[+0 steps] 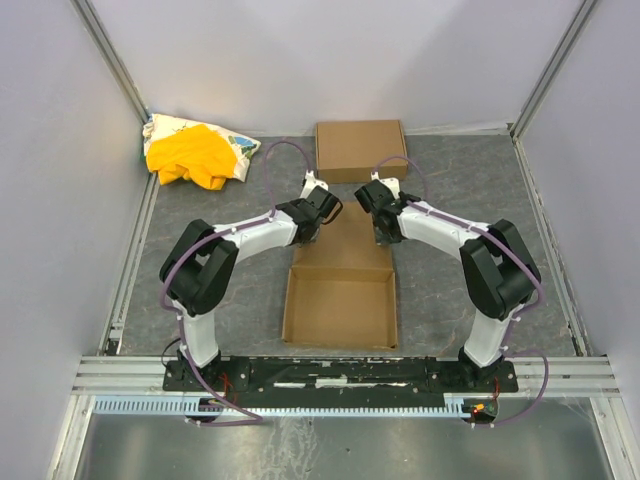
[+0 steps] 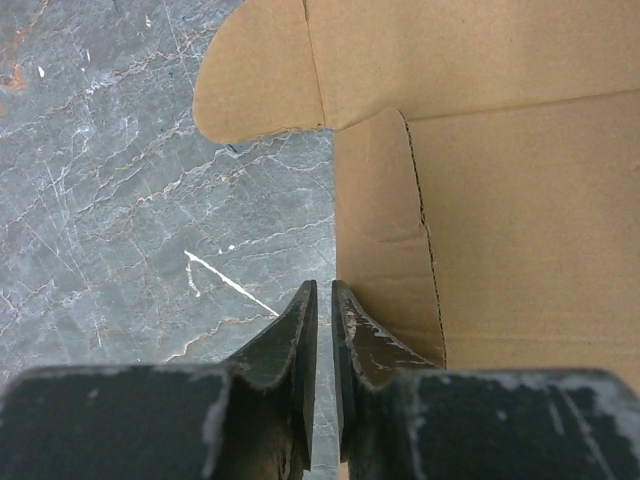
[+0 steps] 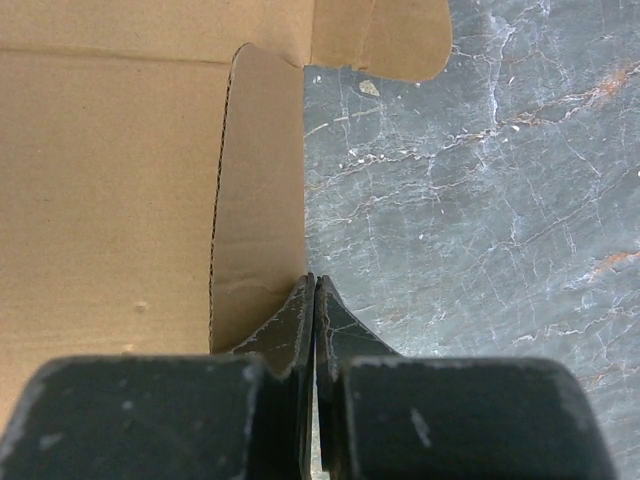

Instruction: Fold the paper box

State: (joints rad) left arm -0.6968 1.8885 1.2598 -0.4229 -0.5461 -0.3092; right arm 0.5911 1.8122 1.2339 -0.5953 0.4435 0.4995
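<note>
- The paper box [image 1: 340, 305] sits in the middle of the table [image 1: 450, 300], between the two arms and just ahead of their bases. It is partly formed: a shallow tray at the near end, walls up and mouth open to the ceiling.
- Its long axis runs straight away from the arm bases. The lid panel [image 1: 350, 235] extends from the tray's far wall toward the other cardboard box [image 1: 360, 150] at the back. I cannot tell whether the lid lies flat or is lifted a little.
- Both grippers stand at the lid's two long edges, mirrored. That likely places them to work the narrow side flaps inward together, so the sheet is not pushed askew.
- The left gripper [image 2: 324, 290] has its fingers almost together, with only a thin slit between them. The left side flap [image 2: 385, 230] runs its edge down to that slit — whether cardboard is nipped there I cannot tell.
- The right gripper [image 3: 313, 282] has its fingers pressed fully together with nothing visible between them. Its tips sit at the outer edge of the right side flap [image 3: 258, 200], probably as a blunt pusher.
- Each flap bends along the lid's outer side, and beyond it a rounded tab [image 2: 255, 85] lies over the table.
- The yellow cloth [image 1: 190, 155] lies in the far left corner — well apart.
</note>
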